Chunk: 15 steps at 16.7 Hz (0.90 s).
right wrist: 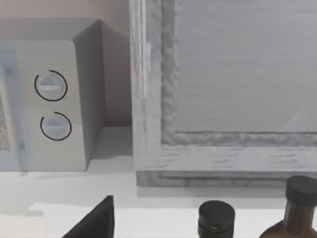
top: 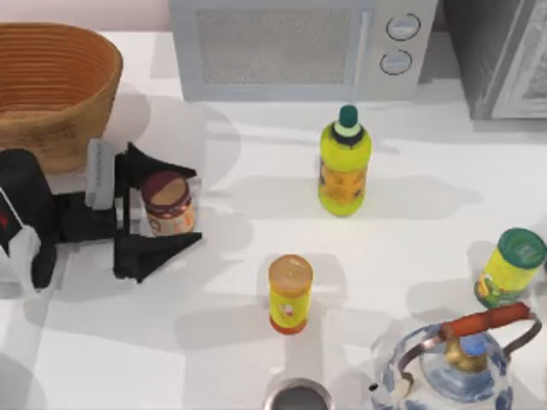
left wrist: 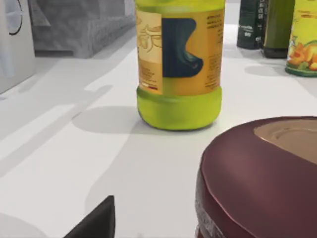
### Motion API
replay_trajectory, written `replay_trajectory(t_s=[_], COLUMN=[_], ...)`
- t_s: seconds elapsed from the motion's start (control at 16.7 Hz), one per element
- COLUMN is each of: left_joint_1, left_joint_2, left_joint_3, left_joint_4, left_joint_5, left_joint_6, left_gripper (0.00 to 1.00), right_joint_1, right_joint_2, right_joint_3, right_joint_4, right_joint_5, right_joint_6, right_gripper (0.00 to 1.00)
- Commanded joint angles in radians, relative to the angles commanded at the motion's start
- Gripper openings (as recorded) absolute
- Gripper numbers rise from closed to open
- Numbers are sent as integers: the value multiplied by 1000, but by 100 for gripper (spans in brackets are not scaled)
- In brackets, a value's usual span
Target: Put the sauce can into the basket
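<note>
At the table's far left, the basket (top: pixel 51 85), orange-brown wicker, near the back edge. Just in front of it, the left gripper (top: pixel 162 207), fingers spread wide on either side of the sauce can (top: pixel 167 202), not visibly pressing it; can upright on the white table (top: pixel 256 179), maroon rim and tan top looming close in the left wrist view (left wrist: pixel 257 178). Toward the middle, a yellow can with red base (top: pixel 290 295) and, farther back, a yellow-green bottle (top: pixel 344 166) before the microwave (top: pixel 299 47). At the right, a green-lidded yellow can (top: pixel 510 269) and a blue-white kettle (top: pixel 457 367). Right gripper: one dark fingertip (right wrist: pixel 96 220) in the right wrist view, cannot tell whether open or closed.
</note>
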Motion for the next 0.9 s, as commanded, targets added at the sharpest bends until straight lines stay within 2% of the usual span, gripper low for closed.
replay_trajectory(t_s=[0.72,0.9], left_joint_1=[0,0], left_joint_2=[0,0], left_joint_3=[0,0], left_joint_4=[0,0], left_joint_5=[0,0], left_joint_6=[0,0], left_gripper=[2,0], right_joint_1=[0,0], right_joint_2=[0,0], right_joint_3=[0,0], right_joint_4=[0,0], right_joint_5=[0,0], right_joint_6=[0,0], right_gripper=[100,100])
